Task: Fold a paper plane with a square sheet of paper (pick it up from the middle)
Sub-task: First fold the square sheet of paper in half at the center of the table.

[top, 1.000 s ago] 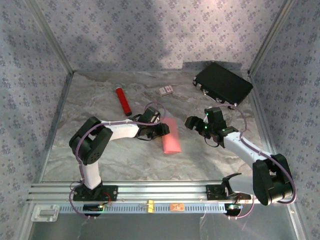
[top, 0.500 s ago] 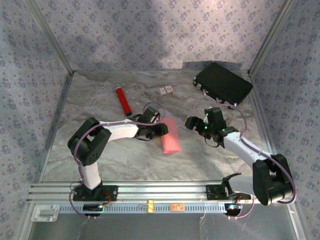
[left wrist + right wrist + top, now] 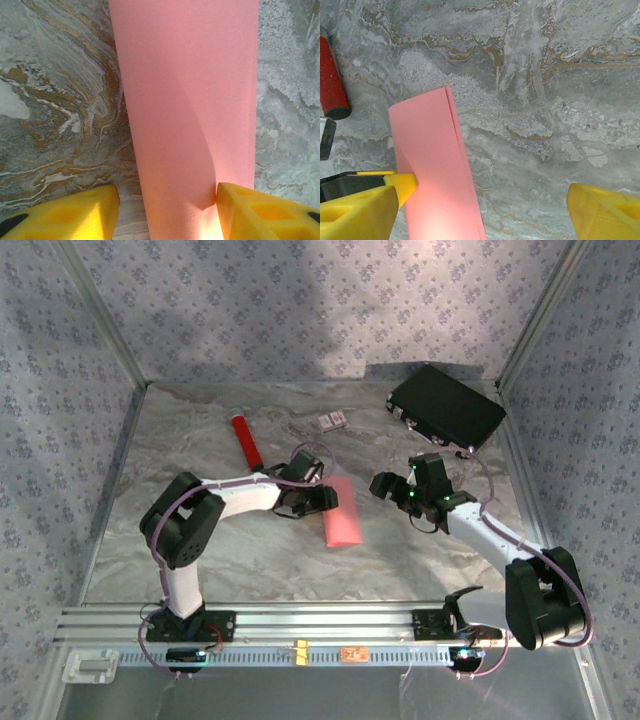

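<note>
Lying on the worktop (image 3: 250,550), the folded pink sheet (image 3: 185,100) runs lengthwise past the left tool (image 3: 166,205), whose parted jaws stand at its left long edge, leaving it ungripped; the right tool (image 3: 485,202), wide open, hovers farther off.

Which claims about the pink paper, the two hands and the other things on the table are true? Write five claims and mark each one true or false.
1. The pink paper lies on the marble table between the two arms. True.
2. The left hand has one finger on the paper, at its left long edge. True.
3. The right hand is shut on the paper. False: its jaws stand wide apart and hold nothing.
4. The black case sits in the near left corner. False: it sits in the far right corner.
5. The red cylinder rests on the paper. False: it lies apart from it, farther back and to the left.
</note>
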Available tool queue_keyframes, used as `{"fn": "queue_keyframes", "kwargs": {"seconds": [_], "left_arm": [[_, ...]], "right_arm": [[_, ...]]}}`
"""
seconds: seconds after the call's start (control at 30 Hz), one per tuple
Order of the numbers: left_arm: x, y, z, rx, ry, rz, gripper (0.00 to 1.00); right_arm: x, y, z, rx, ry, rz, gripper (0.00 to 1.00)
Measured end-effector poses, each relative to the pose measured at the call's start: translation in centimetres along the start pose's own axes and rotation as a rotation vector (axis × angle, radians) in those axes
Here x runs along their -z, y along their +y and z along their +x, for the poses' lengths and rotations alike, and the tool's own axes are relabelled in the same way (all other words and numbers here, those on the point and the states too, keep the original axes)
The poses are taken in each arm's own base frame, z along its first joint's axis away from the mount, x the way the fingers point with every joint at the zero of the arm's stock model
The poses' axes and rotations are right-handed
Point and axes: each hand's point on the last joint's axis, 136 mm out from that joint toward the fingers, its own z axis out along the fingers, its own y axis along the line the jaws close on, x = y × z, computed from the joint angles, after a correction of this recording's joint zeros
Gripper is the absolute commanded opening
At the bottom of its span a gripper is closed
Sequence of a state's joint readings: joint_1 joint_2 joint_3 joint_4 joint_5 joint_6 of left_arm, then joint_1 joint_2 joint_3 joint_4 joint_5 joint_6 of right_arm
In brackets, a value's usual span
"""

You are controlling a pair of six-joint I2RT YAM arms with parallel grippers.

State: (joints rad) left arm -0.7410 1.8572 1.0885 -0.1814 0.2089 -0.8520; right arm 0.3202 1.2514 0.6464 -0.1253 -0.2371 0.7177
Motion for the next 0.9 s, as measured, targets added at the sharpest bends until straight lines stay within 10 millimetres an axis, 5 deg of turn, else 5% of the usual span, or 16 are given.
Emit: {"fn": "queue_keyframes", "kwargs": {"seconds": [0.9], "left_arm": [[-0.68, 0.18, 0.12, -0.029, 0.091, -0.111, 0.58]], "right_arm": [[-0.27, -0.40, 0.45, -0.007, 0.023, 0.016, 0.89]]}}
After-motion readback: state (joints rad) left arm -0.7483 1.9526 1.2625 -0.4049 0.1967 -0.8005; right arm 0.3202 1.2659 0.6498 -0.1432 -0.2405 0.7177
